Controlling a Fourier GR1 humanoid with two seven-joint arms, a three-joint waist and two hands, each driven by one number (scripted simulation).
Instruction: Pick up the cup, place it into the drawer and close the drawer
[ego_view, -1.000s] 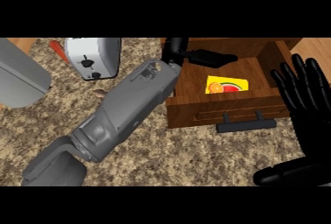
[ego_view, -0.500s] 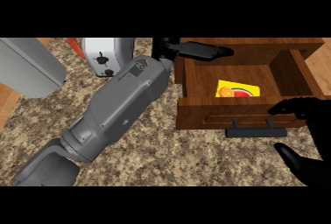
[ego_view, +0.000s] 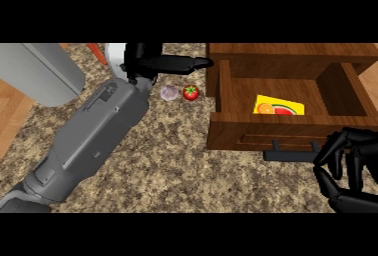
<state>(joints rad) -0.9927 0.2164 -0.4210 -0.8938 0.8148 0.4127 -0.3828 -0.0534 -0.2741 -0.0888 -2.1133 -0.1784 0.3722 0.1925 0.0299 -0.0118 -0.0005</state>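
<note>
The cup (ego_view: 116, 52) is not in view; the left hand (ego_view: 151, 62) is in front of the toaster, fingers stretched out. The wooden drawer (ego_view: 288, 95) stands open; the right hand (ego_view: 347, 170), fingers curled, holds nothing beside its handle (ego_view: 291, 152).

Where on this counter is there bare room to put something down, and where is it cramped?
The widest bare patch is the counter between the grey left forearm and the drawer front. Inside the drawer, the floor left of the yellow carton is bare. It is crowded by the left hand, near the garlic and strawberry, and at the handle by the right hand.
</note>
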